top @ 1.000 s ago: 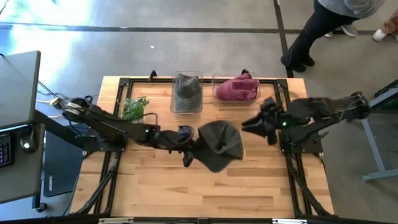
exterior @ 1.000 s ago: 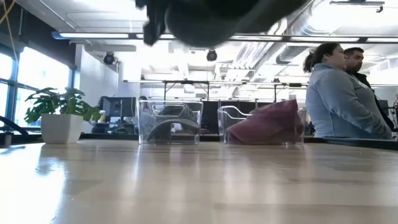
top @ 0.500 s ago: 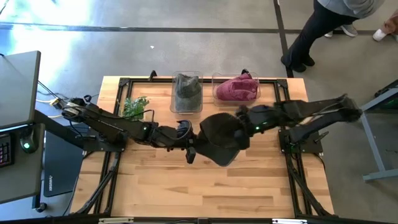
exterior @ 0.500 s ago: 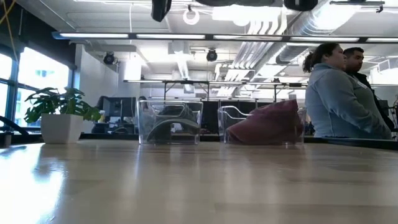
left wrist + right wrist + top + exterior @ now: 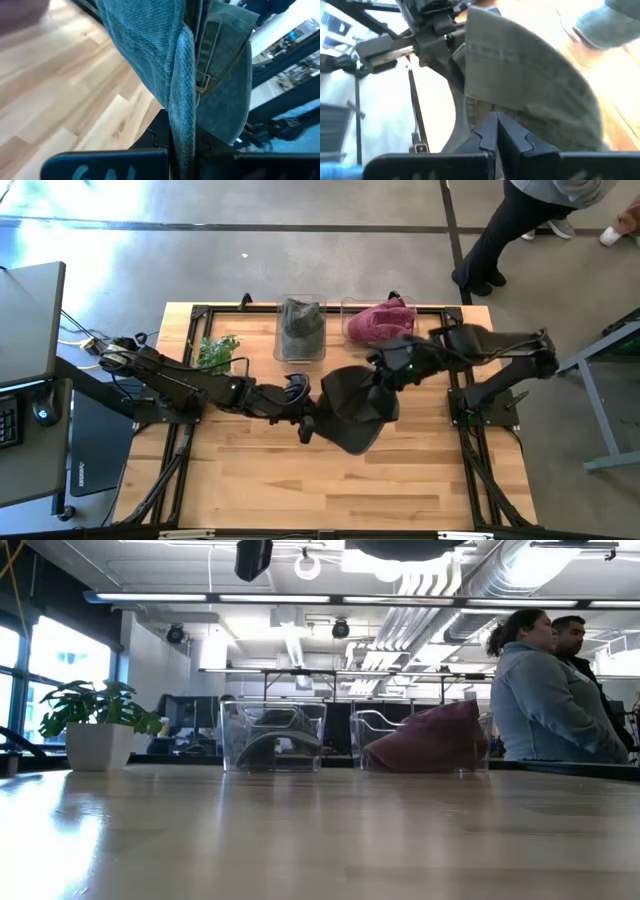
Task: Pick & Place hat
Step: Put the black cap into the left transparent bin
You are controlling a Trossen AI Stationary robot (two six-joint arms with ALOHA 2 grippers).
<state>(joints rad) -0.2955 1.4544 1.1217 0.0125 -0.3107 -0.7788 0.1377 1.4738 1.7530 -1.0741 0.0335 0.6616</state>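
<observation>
A dark grey-green hat [image 5: 352, 406] hangs high over the middle of the table, held between both arms. My left gripper [image 5: 312, 412] is shut on its left side, and my right gripper [image 5: 381, 379] is shut on its far right side. Its teal corduroy cloth and strap buckle [image 5: 202, 80] fill the left wrist view. The right wrist view shows its stitched olive panel [image 5: 530, 75]. In the low view only the hat's underside [image 5: 405, 548] shows at the top edge. My left gripper pinches a standing fold of the hat's cloth [image 5: 182, 120] between its two fingers, coming level from the table's left. The hat is lifted clear of the table. My right gripper pinches the lower edge of the hat's panel [image 5: 487, 111] between its two fingers, coming from the table's right and slightly far side. The hat spreads out beyond the fingertips, clear of the table.
Two clear bins stand at the far edge: one [image 5: 299, 330] holds a grey hat, the other [image 5: 380, 323] a maroon one. A small potted plant [image 5: 216, 352] stands at the far left. People [image 5: 548, 690] stand beyond the table's far right.
My right gripper has gone toward the table's left, reached the hat and shut on its far right side. The hat has risen, almost out of the top of the low view, and has bunched up between the two grippers.
</observation>
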